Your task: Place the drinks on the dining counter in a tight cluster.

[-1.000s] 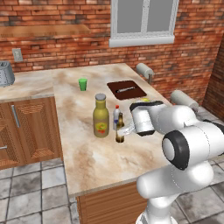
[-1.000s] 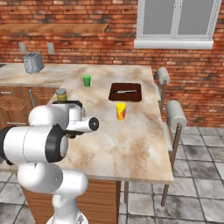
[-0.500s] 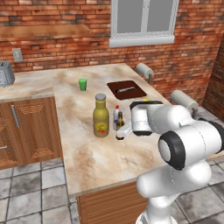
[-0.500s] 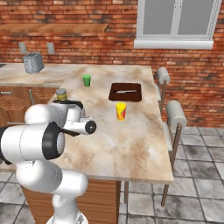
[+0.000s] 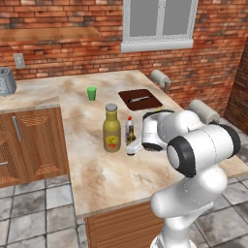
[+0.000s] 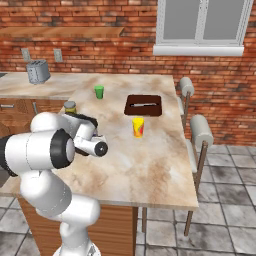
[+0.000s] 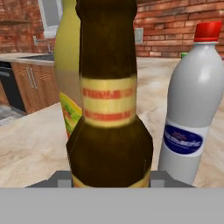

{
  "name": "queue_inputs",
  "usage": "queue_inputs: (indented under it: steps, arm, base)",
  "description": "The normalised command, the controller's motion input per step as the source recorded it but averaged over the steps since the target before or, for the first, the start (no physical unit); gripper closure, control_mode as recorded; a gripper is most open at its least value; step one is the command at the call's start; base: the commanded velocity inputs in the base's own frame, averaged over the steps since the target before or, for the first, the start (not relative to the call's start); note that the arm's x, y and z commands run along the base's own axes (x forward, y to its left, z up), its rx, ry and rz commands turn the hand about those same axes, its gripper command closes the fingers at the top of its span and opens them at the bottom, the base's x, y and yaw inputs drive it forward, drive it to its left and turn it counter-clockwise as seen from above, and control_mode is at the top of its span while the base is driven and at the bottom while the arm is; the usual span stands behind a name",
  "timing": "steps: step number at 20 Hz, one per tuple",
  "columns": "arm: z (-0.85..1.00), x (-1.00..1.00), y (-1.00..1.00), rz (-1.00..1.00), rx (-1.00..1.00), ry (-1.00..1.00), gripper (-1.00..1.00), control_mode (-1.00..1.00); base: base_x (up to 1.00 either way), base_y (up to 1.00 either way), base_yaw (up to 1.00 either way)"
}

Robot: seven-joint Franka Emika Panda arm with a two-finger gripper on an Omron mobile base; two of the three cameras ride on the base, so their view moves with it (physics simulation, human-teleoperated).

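The slim brown glass bottle (image 7: 109, 109) stands close before the hand camera, and my gripper (image 7: 111, 177) is shut on its lower body. Its base is hidden. Behind it to the left is the big olive-yellow bottle (image 7: 70, 65). The small clear red-capped bottle (image 7: 192, 109) is to its right. From the left base view all three drinks stand bunched on the dining counter (image 5: 97, 169): the olive-yellow bottle (image 5: 112, 128), the clear bottle (image 5: 129, 126) and the brown bottle (image 5: 130, 137), with my gripper (image 5: 132, 146) low at the brown one. In the right base view my arm hides all but the olive bottle's grey cap (image 6: 70, 106).
A green cup (image 5: 91, 93) and a dark brown tray (image 5: 140, 99) sit farther back on the counter. A yellow cup (image 6: 138, 127) stands in front of the tray. Stools (image 6: 202, 131) line the right edge, and a toaster (image 5: 6, 81) sits at the far left.
My arm has swung slightly to the left. The brown bottle stays in the grip and the bottles have hardly shifted.
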Motion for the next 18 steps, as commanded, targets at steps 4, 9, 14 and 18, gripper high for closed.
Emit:
queue_inputs:
  steps: [4, 9, 14, 18]
  arm:
    - [-0.17, 0.19, 0.0, -0.01, 0.0, -0.03, 1.0, -1.0]
    - [0.0, 0.23, 0.0, 0.0, 0.0, -0.01, 1.0, -1.0]
    - [-0.01, 0.23, 0.0, 0.0, 0.0, 0.0, 1.0, -1.0]
    - [0.0, 0.16, -0.06, 0.0, 0.0, 0.0, 1.0, -1.0]
  base:
    - [0.0, 0.0, 0.0]
    - [0.0, 0.0, 0.0]
    - [0.0, 0.0, 0.0]
    - [0.0, 0.0, 0.0]
